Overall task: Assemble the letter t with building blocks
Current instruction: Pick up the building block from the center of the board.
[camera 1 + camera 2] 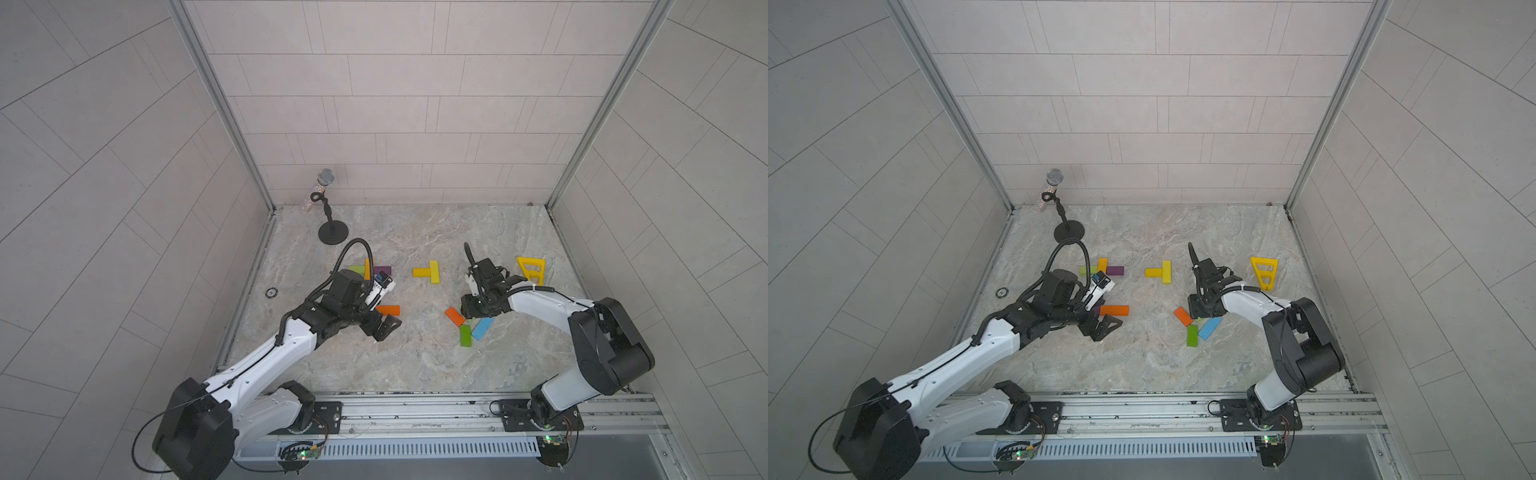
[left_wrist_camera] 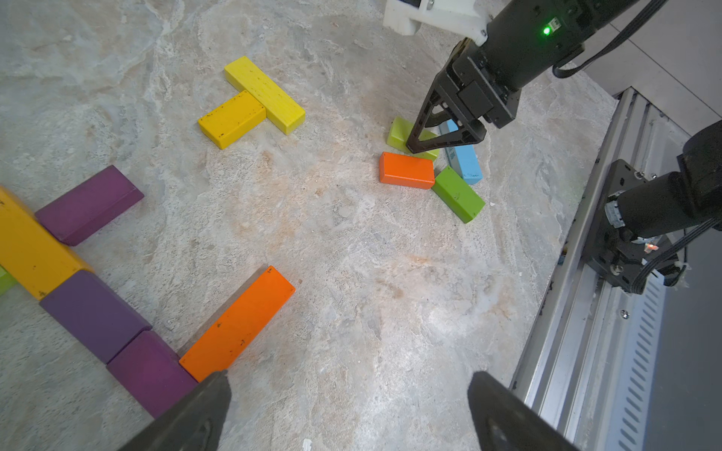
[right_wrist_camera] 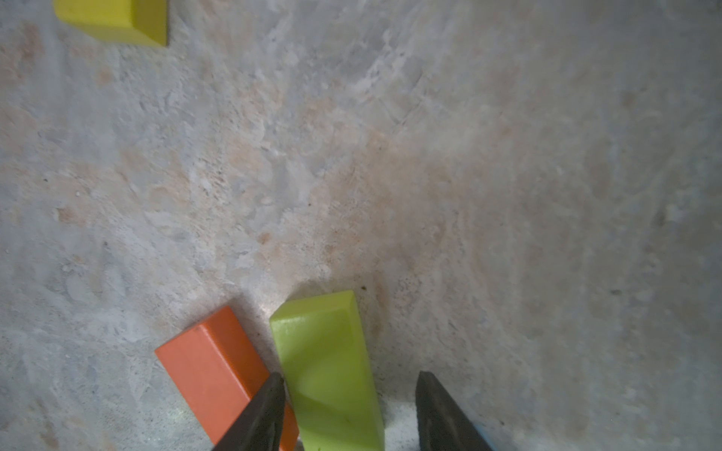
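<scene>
Fingertips (image 3: 265, 406) of the right gripper (image 3: 349, 375) fill the lower edge of the right wrist view, one on each side of the lime green block (image 3: 324, 351). One finger sits in the narrow gap between this block and the short orange block (image 3: 211, 363). A sliver of table (image 3: 390, 195) shows between the other finger and the block. The jaws therefore stand partly open around the block and do not yet clamp it. Spanning the block across its narrow width probably allows a square grip, so it can be lifted clear of its neighbours, the light blue block (image 2: 465, 160) and the dark green block (image 2: 459, 193).

The left gripper (image 2: 350, 377) hangs fully spread and empty above bare table beside the long orange block (image 2: 238, 324), likely parked clear of the working arm. Two yellow blocks (image 1: 434, 272) already touch in a T shape mid-table, well apart from both grippers. The lime green block is probably meant to extend that figure. Purple blocks (image 2: 93, 312) lie grouped on the left arm's side.
</scene>
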